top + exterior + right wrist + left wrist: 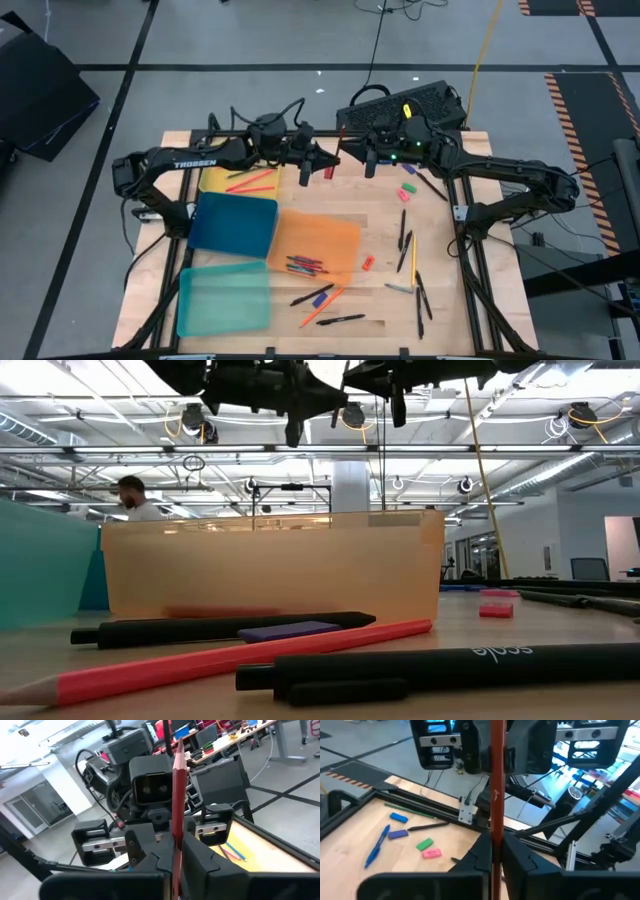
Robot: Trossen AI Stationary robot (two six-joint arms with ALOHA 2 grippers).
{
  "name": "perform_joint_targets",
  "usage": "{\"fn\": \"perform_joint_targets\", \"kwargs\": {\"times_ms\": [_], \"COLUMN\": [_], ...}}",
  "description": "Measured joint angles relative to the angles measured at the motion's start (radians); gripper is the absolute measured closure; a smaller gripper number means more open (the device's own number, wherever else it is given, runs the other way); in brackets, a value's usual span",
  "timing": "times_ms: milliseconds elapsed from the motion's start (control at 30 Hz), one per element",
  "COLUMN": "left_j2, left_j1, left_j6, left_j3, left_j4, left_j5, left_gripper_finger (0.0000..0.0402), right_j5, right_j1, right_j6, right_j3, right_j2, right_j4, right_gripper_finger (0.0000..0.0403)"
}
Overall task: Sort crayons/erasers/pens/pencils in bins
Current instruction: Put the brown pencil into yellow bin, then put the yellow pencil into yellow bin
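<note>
Red pencil (496, 795), ends cut off

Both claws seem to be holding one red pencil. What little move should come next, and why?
Probably the right claw should open and let go. It and the left claw both look shut on the same red pencil. The left claw is nearer the yellow bin, where other pencils lie, so it seems best placed to carry this one there.

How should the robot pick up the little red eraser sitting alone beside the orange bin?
Probably from straight above, with the tool fingers pinching the red eraser across its narrow sides. It lies flat on the table and nothing touches it.
</note>
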Motion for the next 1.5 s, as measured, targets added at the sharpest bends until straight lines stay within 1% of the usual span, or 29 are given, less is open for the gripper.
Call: {"fn": "perform_joint_targets", "kwargs": {"times_ms": [67, 133, 200, 267, 333, 400, 467, 533, 600, 700, 867, 933, 1000, 1100, 1200, 1267, 1367, 1400, 1500], "left_j2": [0.000, -0.009, -0.034, -0.067, -0.107, -0.141, -0.161, -0.178, -0.186, -0.194, -0.193, -0.190, -0.184, -0.184, -0.172, -0.160, -0.140, -0.139, -0.139], "left_j1": [0.000, 0.001, 0.012, 0.030, 0.050, 0.067, 0.081, 0.097, 0.113, 0.150, 0.201, 0.206, 0.206, 0.214, 0.223, 0.230, 0.242, 0.245, 0.251], "left_j6": [0.002, 0.011, 0.045, 0.109, 0.212, 0.325, 0.418, 0.494, 0.550, 0.614, 0.710, 0.740, 0.749, 0.748, 0.745, 0.746, 0.754, 0.757, 0.756], "left_j3": [0.001, 0.002, 0.004, 0.029, 0.074, 0.128, 0.179, 0.195, 0.183, 0.097, -0.130, -0.213, -0.282, -0.352, -0.398, -0.414, -0.418, -0.417, -0.409], "left_j4": [-0.008, -0.046, -0.133, -0.300, -0.542, -0.799, -1.040, -1.243, -1.388, -1.528, -1.498, -1.403, -1.294, -1.112, -0.981, -0.925, -0.900, -0.900, -0.901], "left_j5": [-0.016, -0.026, -0.028, -0.066, -0.143, -0.255, -0.392, -0.539, -0.658, -0.746, -0.799, -0.847, -0.873, -0.880, -0.891, -0.897, -0.906, -0.907, -0.918], "left_gripper_finger": [0.0380, 0.0383, 0.0383, 0.0383, 0.0383, 0.0383, 0.0383, 0.0383, 0.0383, 0.0383, 0.0382, 0.0382, 0.0382, 0.0381, 0.0371, 0.0356, 0.0321, 0.0307, 0.0260], "right_j5": [0.005, 0.006, 0.006, 0.007, 0.006, 0.006, 0.009, 0.040, 0.091, 0.159, 0.243, 0.250, 0.276, 0.299, 0.299, 0.299, 0.300, 0.301, 0.295], "right_j1": [0.000, 0.004, 0.009, 0.015, 0.021, 0.027, 0.036, 0.055, 0.085, 0.141, 0.219, 0.237, 0.250, 0.262, 0.271, 0.286, 0.318, 0.329, 0.362], "right_j6": [-0.007, -0.012, -0.040, -0.072, -0.099, -0.124, -0.157, -0.178, -0.197, -0.213, -0.196, -0.187, -0.175, -0.171, -0.144, -0.125, -0.051, 0.001, 0.222], "right_j3": [0.000, 0.000, 0.000, 0.000, 0.000, 0.000, 0.000, 0.001, 0.001, 0.000, 0.000, 0.000, 0.000, 0.000, 0.000, 0.000, 0.000, 0.000, 0.000], "right_j2": [0.000, 0.001, -0.002, -0.013, -0.023, -0.038, -0.050, -0.056, -0.056, -0.055, -0.055, -0.055, -0.055, -0.055, -0.055, -0.055, -0.048, -0.044, -0.022], "right_j4": [-0.002, -0.005, -0.008, -0.034, -0.085, -0.169, -0.272, -0.386, -0.480, -0.575, -0.639, -0.644, -0.655, -0.673, -0.710, -0.769, -0.880, -0.926, -1.059], "right_gripper_finger": [0.0379, 0.0359, 0.0332, 0.0300, 0.0269, 0.0243, 0.0222, 0.0210, 0.0206, 0.0205, 0.0205, 0.0205, 0.0205, 0.0205, 0.0205, 0.0205, 0.0205, 0.0205, 0.0205]}}
